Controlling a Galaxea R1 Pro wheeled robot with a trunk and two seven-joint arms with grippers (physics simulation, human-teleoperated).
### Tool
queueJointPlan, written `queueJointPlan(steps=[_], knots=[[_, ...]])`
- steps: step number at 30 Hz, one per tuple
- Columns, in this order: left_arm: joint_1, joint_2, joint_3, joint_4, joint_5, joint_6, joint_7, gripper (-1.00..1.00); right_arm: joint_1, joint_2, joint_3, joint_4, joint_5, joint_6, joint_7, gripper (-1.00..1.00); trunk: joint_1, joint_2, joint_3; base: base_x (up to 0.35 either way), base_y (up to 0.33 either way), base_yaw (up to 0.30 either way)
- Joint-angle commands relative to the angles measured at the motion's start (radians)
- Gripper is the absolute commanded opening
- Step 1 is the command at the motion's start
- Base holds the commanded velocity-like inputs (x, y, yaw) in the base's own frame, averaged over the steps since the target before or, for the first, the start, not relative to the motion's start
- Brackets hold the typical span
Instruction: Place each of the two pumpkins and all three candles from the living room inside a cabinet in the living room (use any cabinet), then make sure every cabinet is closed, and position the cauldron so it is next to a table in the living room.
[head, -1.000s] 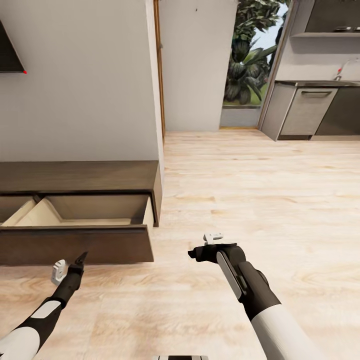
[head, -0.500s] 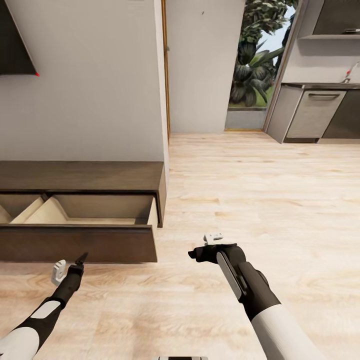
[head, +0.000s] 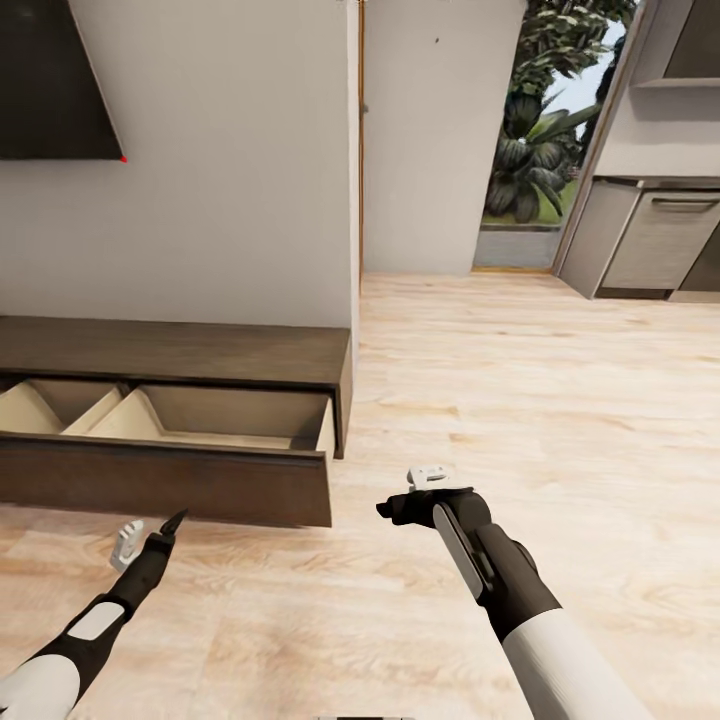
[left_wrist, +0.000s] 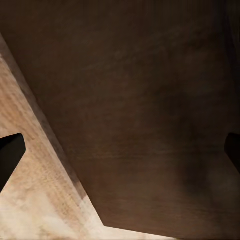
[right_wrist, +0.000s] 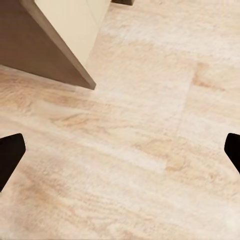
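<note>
Wooden floor (head: 520, 400); both end effectors spread wide, apparently empty, cabinet (head: 180, 355) drawer open.

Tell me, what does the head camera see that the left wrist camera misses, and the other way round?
The head view takes in the whole corner: the cabinet with its drawer pulled open and nothing visible in the part of its pale interior that shows, the white wall, a doorway with plants outside, and both arms. The left wrist view adds a close-up of the drawer's dark brown front with two black fingers at the picture's edges, wide apart. Both share that dark front panel and the light wooden floor.
</note>
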Motion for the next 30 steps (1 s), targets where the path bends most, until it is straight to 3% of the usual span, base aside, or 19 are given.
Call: queueJointPlan(steps=[1, 4, 12, 23, 30], knots=[[0.000, 0.001, 0.001, 0.000, -0.015, 0.007, -0.007, 1.00, 0.000, 0.000, 0.000, -0.001, -0.001, 0.004, 0.002, 1.00, 0.000, 0.000, 0.000, 0.000, 0.000, 0.178], [0.000, 0.004, 0.001, -0.001, -0.038, 0.008, -0.011, 1.00, 0.000, 0.000, 0.000, -0.001, -0.001, 0.004, 0.002, 1.00, 0.000, 0.000, 0.004, 0.000, 0.000, 0.180], [0.001, 0.026, 0.001, -0.003, -0.049, 0.003, -0.013, 1.00, 0.000, -0.001, -0.001, -0.001, -0.002, 0.004, 0.000, 1.00, 0.000, 0.000, 0.015, 0.000, 0.000, 0.182], [0.005, 0.042, 0.001, 0.006, -0.050, 0.004, -0.004, 1.00, 0.000, -0.001, -0.008, -0.002, -0.002, 0.005, 0.001, 1.00, -0.005, 0.002, 0.071, 0.000, 0.000, 0.185], [0.006, 0.060, 0.000, 0.060, -0.052, 0.007, 0.010, 1.00, 0.000, -0.001, -0.003, -0.002, -0.002, 0.005, 0.002, 1.00, -0.008, 0.004, 0.100, 0.000, 0.000, 0.049]])
